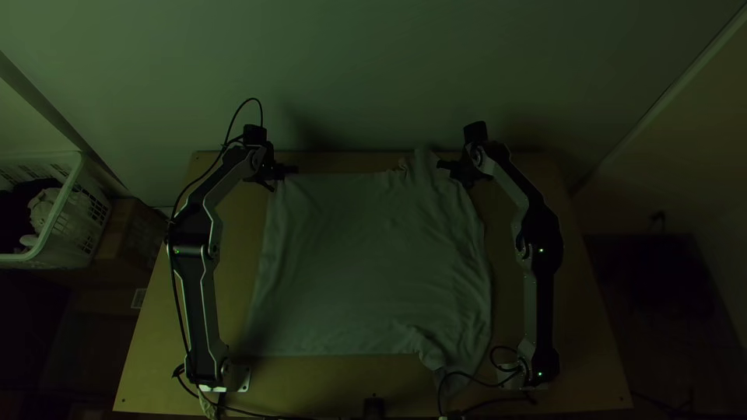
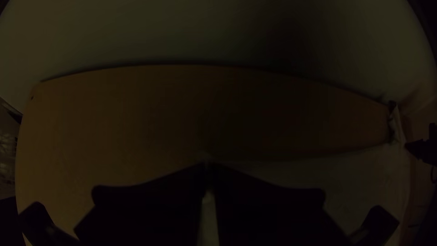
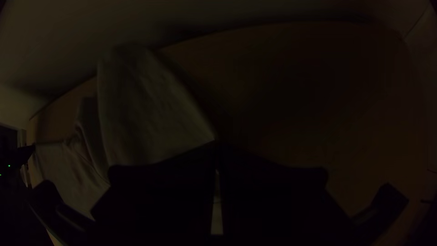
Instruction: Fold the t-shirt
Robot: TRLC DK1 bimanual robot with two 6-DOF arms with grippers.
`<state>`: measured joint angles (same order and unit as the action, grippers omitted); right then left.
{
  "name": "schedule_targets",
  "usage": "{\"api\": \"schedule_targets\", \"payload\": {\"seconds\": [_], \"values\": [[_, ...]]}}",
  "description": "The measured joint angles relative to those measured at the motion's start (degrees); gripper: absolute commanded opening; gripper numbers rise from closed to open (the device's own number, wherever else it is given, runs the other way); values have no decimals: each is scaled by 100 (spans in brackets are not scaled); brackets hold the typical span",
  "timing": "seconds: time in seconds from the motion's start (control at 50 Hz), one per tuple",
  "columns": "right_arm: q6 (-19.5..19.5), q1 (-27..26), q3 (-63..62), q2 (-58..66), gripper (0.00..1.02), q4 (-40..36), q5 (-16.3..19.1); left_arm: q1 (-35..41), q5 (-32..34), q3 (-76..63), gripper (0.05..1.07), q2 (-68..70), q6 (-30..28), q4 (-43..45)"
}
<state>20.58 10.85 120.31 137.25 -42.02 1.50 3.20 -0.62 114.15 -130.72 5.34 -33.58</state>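
Your t-shirt (image 1: 366, 264) is plain and pale, spread wide across the middle of your table (image 1: 576, 350). Its left part lies fairly smooth; you can see wrinkles running through the right. From that side, one flap (image 1: 424, 165) sticks out to the table's far edge, and another, creased (image 1: 450, 375), points toward the near edge.

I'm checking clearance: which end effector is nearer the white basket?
Left. The left end effector is at the corner of the t-shirt nearest the basket; the right end effector is farther, across the t-shirt.
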Motion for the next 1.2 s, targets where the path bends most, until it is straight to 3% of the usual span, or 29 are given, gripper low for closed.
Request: {"api": "schedule_targets", "payload": {"seconds": [0.58,1.2], "values": [[-313,-310,-188,-485,2,-33,48,-162,20,-807,8,905,-2,63],[-459,-247,-1690,-1582,2,146,39,-162,20,-2214,8,1906,-2,459]]}}
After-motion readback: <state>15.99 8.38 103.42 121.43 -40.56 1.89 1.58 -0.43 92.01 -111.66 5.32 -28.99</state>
